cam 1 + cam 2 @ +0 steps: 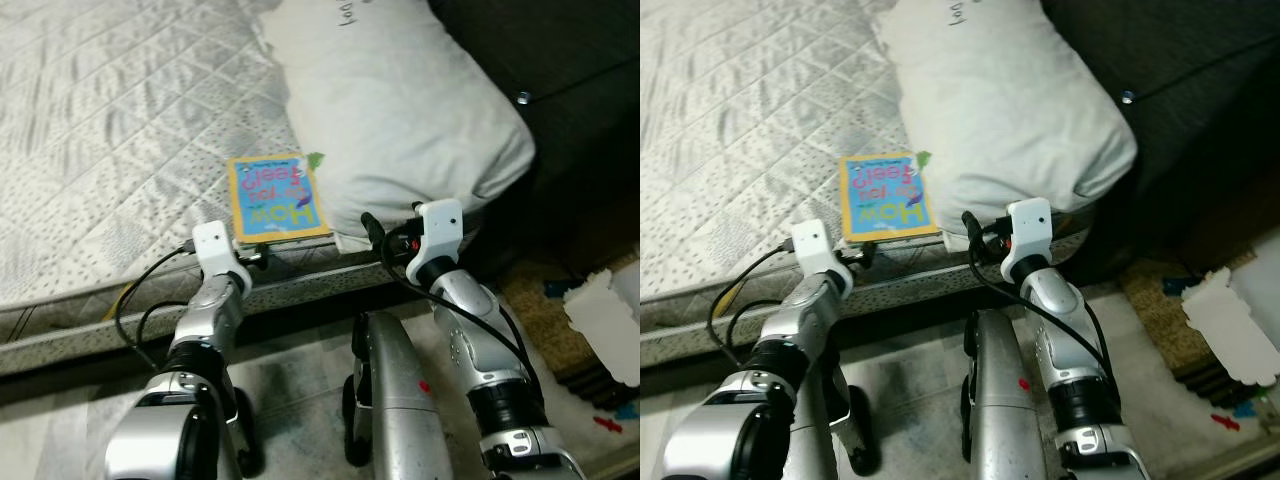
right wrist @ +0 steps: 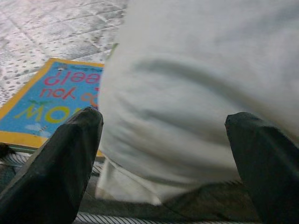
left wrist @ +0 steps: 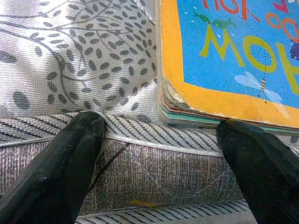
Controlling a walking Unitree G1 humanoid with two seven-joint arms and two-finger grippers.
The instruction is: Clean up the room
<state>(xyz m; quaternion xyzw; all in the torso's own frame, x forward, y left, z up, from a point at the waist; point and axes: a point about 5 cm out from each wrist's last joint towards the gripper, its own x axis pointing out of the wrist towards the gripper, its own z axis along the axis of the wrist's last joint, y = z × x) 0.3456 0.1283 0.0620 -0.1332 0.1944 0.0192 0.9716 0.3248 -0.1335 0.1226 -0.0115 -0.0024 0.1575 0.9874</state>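
Book (image 1: 275, 197) with an orange border and blue cover lies flat on the bed (image 1: 110, 150), right at the mattress edge, with a large white pillow (image 1: 400, 110) just beside it and overlapping its far corner. You have both silver arms reaching forward, bent at the elbow, wrists at the mattress edge. Your left end effector (image 3: 161, 140) sits at the near edge of the book, its two black fingers (image 3: 70, 158) spread wide and holding nothing; the book's worn page edges sit just above the gap. Your right end effector (image 2: 163, 154) points at the near end of the pillow, fingers likewise wide apart and empty. On the floor to the right you can see torn white paper (image 1: 605, 315).
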